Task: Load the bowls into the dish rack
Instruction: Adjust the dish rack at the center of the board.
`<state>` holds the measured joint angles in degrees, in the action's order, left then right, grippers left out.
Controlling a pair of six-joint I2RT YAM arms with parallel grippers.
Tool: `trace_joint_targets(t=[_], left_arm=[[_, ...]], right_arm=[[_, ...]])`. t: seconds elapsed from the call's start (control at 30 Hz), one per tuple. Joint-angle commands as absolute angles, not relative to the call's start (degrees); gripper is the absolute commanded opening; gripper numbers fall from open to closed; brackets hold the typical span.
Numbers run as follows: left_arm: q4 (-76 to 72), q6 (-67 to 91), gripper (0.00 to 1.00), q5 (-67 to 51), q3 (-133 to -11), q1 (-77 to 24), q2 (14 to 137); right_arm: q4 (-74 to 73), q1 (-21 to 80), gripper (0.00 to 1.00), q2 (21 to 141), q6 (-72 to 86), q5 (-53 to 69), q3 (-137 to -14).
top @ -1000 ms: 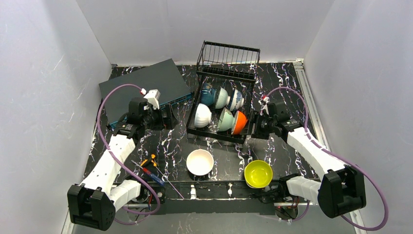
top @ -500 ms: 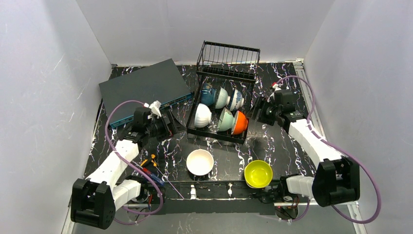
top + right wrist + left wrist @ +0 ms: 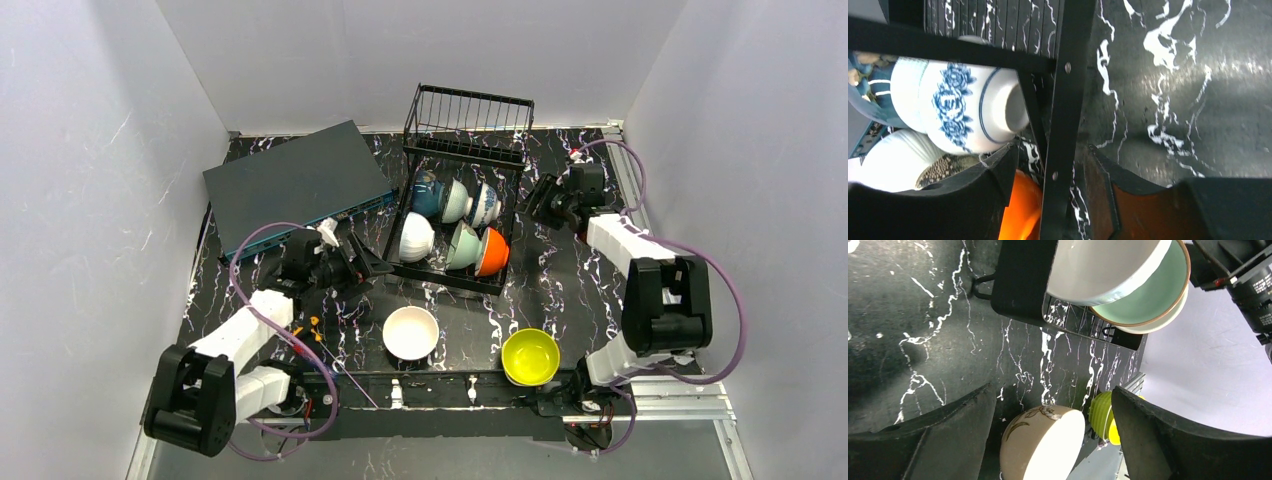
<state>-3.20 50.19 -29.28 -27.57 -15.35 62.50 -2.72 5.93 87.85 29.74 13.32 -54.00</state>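
The black wire dish rack (image 3: 430, 268) stands mid-table and holds several bowls on edge: dark blue (image 3: 425, 192), mint-green (image 3: 462, 245), blue-and-white (image 3: 485, 205), white (image 3: 415, 238) and orange (image 3: 491, 252). A pinkish beige bowl (image 3: 411, 332) and a yellow bowl (image 3: 530, 356) sit upright on the table near the front. My left gripper (image 3: 376, 265) is open and empty by the rack's front left corner. In the left wrist view the beige bowl (image 3: 1040, 442) shows beyond the fingers. My right gripper (image 3: 535, 200) is open astride the rack's right frame bar (image 3: 1068, 100).
A dark grey flat box (image 3: 295, 185) lies at the back left. Orange-handled tools (image 3: 310, 338) lie near the left arm's base. White walls close in the table on three sides.
My left gripper has moved right and forward to the rack's front left corner. My right gripper has moved back along the rack's right side. The bowls have not moved.
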Motion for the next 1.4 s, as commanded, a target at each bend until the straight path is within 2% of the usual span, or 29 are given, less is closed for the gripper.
trace_joint_targets(t=[0.0,0.07,0.3,0.5,0.7,0.8,1.0,1.37], left_arm=[[-10.08,54.51,0.81,-30.36,-26.35,-16.70,65.06],[-13.21,56.51,0.80,-30.70,-25.85,-16.93,66.61],[-19.41,58.73,0.71,-32.10,-27.77,-17.98,73.92],[-22.40,58.70,0.63,-31.93,-30.51,-18.52,79.64],[-22.41,57.26,0.44,-32.17,-34.65,-18.54,85.82],[-22.39,56.37,0.26,-32.70,-36.52,-18.52,88.01],[-20.43,53.69,0.00,-33.63,-40.31,-17.92,90.97],[3.23,37.21,0.00,-29.63,-57.06,-15.27,96.33]], right_arm=[[5.37,5.70,0.55,92.36,29.12,16.03,-58.65],[5.80,5.69,0.49,95.02,29.01,17.61,-59.81],[4.50,5.71,0.45,99.42,27.30,18.66,-61.00],[0.35,5.66,0.14,97.83,25.12,17.06,-60.35],[-2.76,5.70,0.02,95.48,25.11,18.12,-57.95],[-4.82,5.71,0.01,93.70,25.22,18.41,-56.38],[-9.63,4.58,0.01,89.97,24.52,19.52,-52.74],[-15.59,3.21,0.01,78.40,25.01,24.80,-44.07]])
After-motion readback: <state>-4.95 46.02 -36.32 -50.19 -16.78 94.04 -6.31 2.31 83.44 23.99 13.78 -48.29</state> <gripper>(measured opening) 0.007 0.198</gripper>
